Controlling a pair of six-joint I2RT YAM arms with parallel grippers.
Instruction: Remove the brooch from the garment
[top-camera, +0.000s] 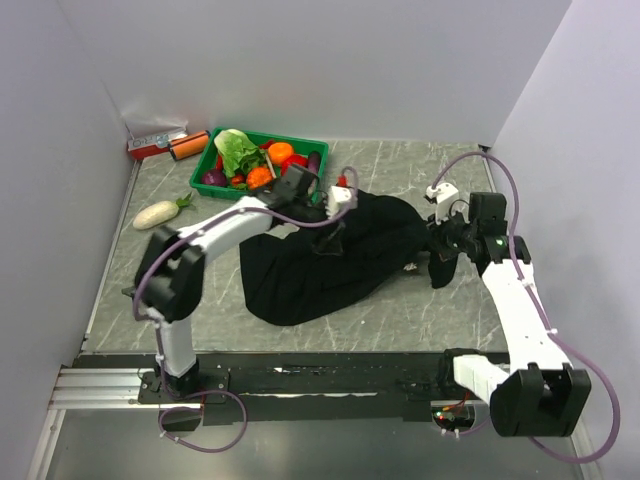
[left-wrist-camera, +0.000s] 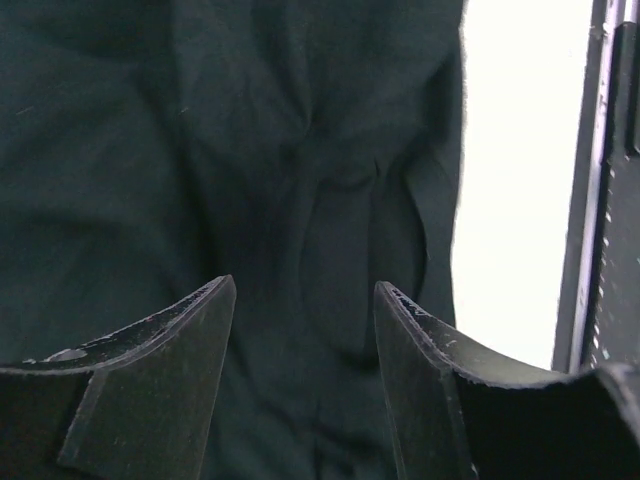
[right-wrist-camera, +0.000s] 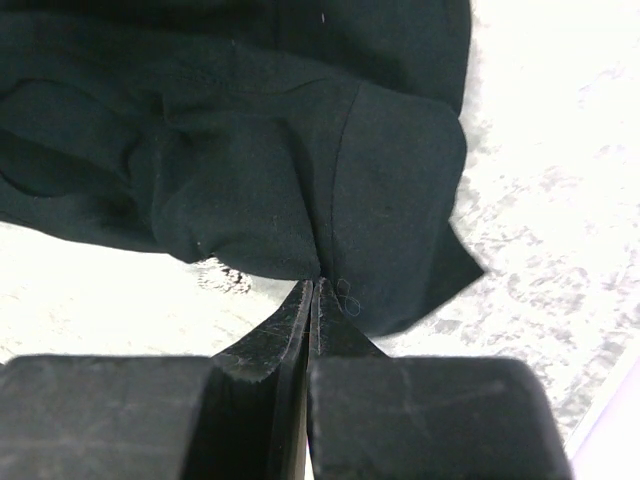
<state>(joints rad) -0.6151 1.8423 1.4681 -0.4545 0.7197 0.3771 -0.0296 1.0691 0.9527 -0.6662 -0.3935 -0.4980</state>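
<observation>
Item: garment (top-camera: 330, 262) — black shirt, soft, limp, light; heaped on the bench (top-camera: 400, 320) directly beneath the left hand (left-wrist-camera: 305, 330), whose jaws stand wide and empty. The right hand (right-wrist-camera: 313, 292) is pinched tight on a fold at the hem.

Sought: brooch — visible at the garment's edge, near the right hand. Likely tiny and fragile; grip its body with the cloth held taut.

Nearby: green tray (top-camera: 203, 168) just beyond the left hand, radish (top-camera: 158, 213) well apart. Only the folds obstruct.

The garment (top-camera: 320, 265) sprawls across the middle of the bench (top-camera: 400, 320), blocking it. Bare lanes run along the near edge and the far right corner; green tray (top-camera: 300, 141) and white radish (top-camera: 158, 213) crowd the far left.
</observation>
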